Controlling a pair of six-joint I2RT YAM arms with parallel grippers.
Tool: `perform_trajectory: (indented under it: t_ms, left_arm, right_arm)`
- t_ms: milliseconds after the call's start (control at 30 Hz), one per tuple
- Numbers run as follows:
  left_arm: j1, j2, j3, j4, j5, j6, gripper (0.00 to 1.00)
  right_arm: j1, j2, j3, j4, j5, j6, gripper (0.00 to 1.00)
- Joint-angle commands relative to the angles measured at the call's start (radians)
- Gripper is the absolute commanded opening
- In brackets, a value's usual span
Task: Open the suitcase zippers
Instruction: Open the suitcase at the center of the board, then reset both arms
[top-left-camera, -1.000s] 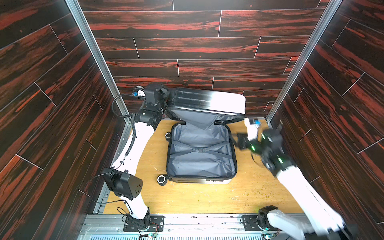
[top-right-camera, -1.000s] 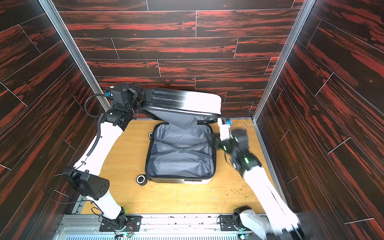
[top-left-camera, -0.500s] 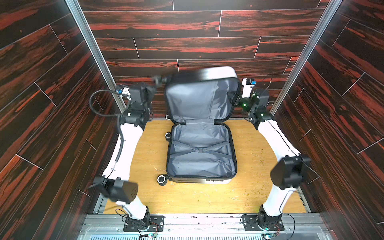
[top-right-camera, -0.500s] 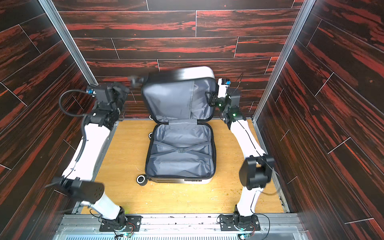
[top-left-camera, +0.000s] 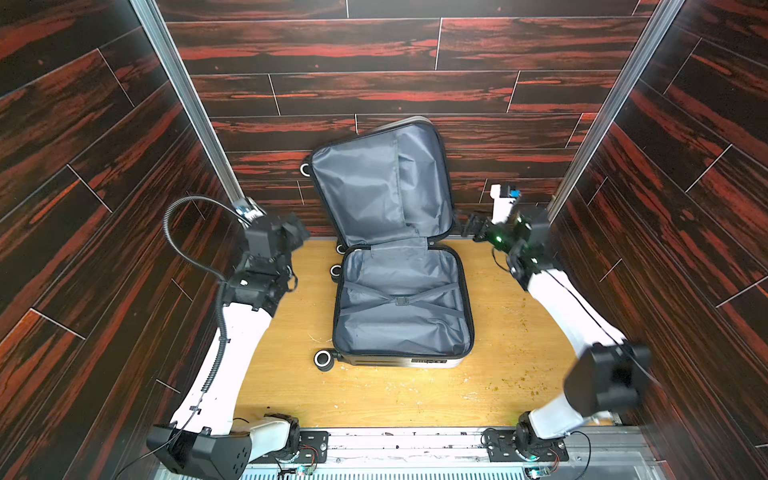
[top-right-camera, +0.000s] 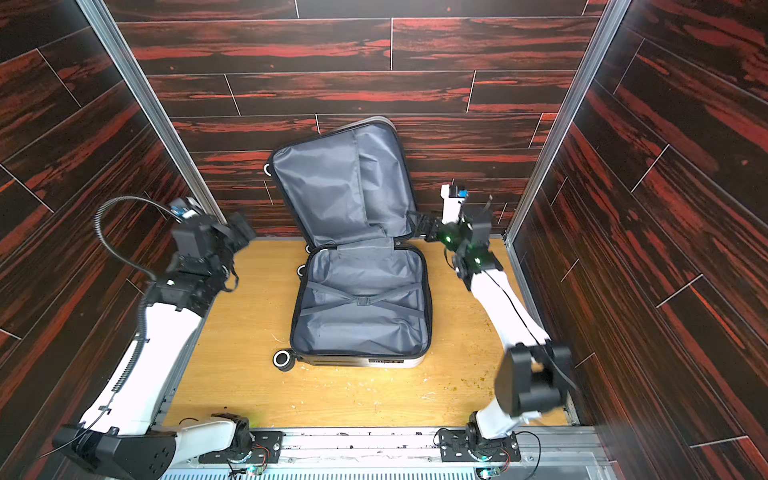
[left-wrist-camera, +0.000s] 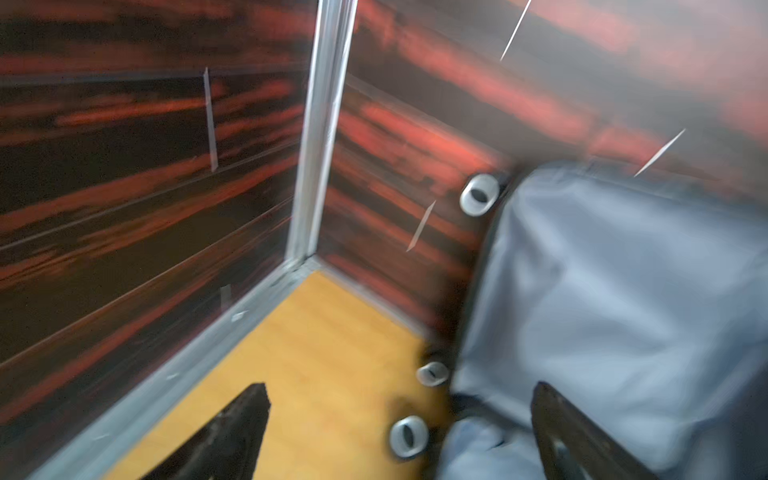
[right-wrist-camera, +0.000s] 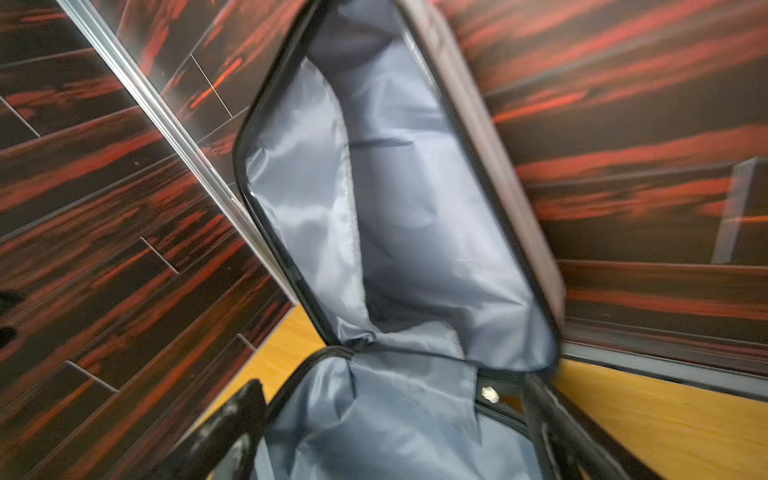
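The small hard-shell suitcase (top-left-camera: 390, 249) with its grey fabric lining lies open between the two sets of fingers. Its lower half is flat on the yellow wooden tabletop (top-left-camera: 519, 332) and its lid is tilted up, skewed, towards the dark red plank-patterned back wall (top-left-camera: 395, 91). The zippers (top-left-camera: 468, 309), a thin dark track along each rim, look fully run, so the job reads as done. The left gripper (left-wrist-camera: 399, 388) has its black fingers (left-wrist-camera: 237, 432) spread wide with nothing between them; the lid's edge and the white-rimmed wheels (left-wrist-camera: 432, 372) sit just ahead of them, apart from both tips in the top views. The right gripper (right-wrist-camera: 395, 382) is spread just as wide and empty, and the hinge corner lies right at its fingers (right-wrist-camera: 232, 424); whether one tip touches the lid's rim I cannot tell. That is the risk: drawing that tip back along the rim could catch the loose lining or the track and drag the case. It could also nudge the lid, which seems only propped, so that it drops shut. Free room lies behind and outward of each set of fingers, over bare tabletop beside the lower half. The side walls and silver corner posts (top-left-camera: 201, 112) stand close, though, so the clean way out looks to be up and straight back.
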Motion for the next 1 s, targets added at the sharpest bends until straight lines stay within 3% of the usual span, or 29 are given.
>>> perform_trajectory:
  t_ms: [0, 133, 300, 433, 500, 567, 667, 733, 767, 833, 867, 900, 933, 967]
  left_arm:
    - [0.009, -0.043, -0.229, 0.246, -0.082, 0.241, 1.00]
    - [0.051, -0.053, -0.461, 0.394, -0.076, 0.290, 1.00]
    - [0.145, -0.034, -0.718, 0.578, 0.005, 0.301, 1.00]
    - [0.219, -0.017, -0.864, 0.679, 0.115, 0.186, 1.00]
    - [0.227, 0.005, -0.911, 0.754, 0.184, 0.216, 1.00]
    - [0.234, 0.033, -0.914, 0.798, 0.155, 0.209, 1.00]
    - [0.246, 0.123, -1.001, 1.155, 0.178, 0.186, 1.00]
    - [0.247, 0.213, -1.013, 1.245, 0.183, 0.185, 1.00]
    - [0.247, 0.277, -1.018, 1.315, 0.263, 0.219, 1.00]
    - [0.246, 0.380, -0.988, 1.452, 0.389, 0.271, 1.00]
    - [0.246, 0.345, -0.947, 1.292, 0.473, 0.306, 1.00]
    - [0.245, 0.303, -0.872, 1.064, 0.478, 0.320, 1.00]
    - [0.239, 0.306, -0.861, 1.053, 0.449, 0.317, 1.00]
    - [0.240, 0.342, -0.899, 1.189, 0.422, 0.302, 1.00]
  right_arm:
    - [-0.002, -0.138, -0.167, 0.142, 0.207, -0.096, 0.98]
    - [-0.004, -0.241, -0.369, 0.202, 0.252, -0.322, 0.99]
    - [-0.015, -0.322, -0.598, 0.251, 0.547, -0.423, 0.98]
    - [-0.079, -0.326, -0.851, 0.470, 0.580, -0.437, 0.98]
    - [-0.112, -0.288, -0.949, 0.597, 0.592, -0.375, 0.98]
    - [-0.141, -0.220, -1.053, 0.809, 0.551, -0.339, 0.98]
    - [-0.175, -0.047, -1.142, 1.116, 0.492, -0.330, 0.98]
    - [-0.216, 0.131, -1.204, 1.371, 0.459, -0.287, 0.99]
    - [-0.223, 0.124, -1.162, 1.284, 0.441, -0.282, 0.98]
    - [-0.265, 0.104, -1.114, 1.181, 0.261, -0.292, 0.98]
    - [-0.265, 0.098, -1.078, 1.095, 0.256, -0.298, 0.98]
    - [-0.265, 0.084, -1.035, 0.997, 0.269, -0.299, 0.98]
    - [-0.265, 0.091, -0.996, 0.938, 0.275, -0.287, 0.98]
    - [-0.266, 0.089, -0.948, 0.831, 0.274, -0.287, 0.98]
